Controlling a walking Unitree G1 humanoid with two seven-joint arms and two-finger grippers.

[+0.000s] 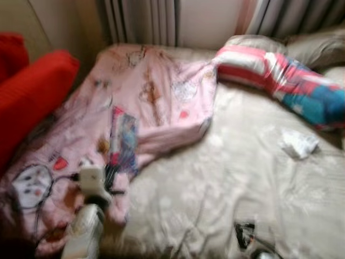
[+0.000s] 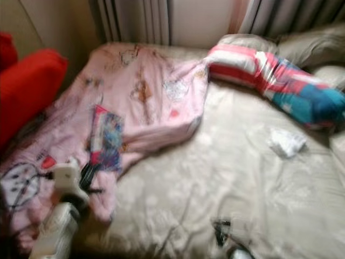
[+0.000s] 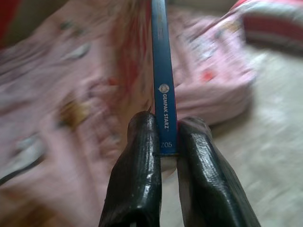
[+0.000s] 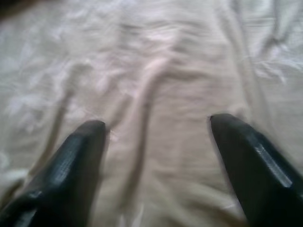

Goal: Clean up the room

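Left gripper (image 3: 163, 142), lower left: pinches upright book (image 3: 163, 71) over pink blanket (image 1: 151, 91) | right gripper (image 4: 158, 127), lower right: fingers spread wide, empty, above bed sheet (image 4: 156, 61)

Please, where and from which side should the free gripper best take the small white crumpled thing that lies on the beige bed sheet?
Probably from above, pinching the raised middle folds of the small white crumpled thing. It lies low and loose on the beige bed sheet, apart from the striped pillow. The open right gripper is free.

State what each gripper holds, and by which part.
The left gripper is shut on a thin book, pinching the bottom end of its blue spine. The right gripper is open over the beige bedsheet, holding nothing.
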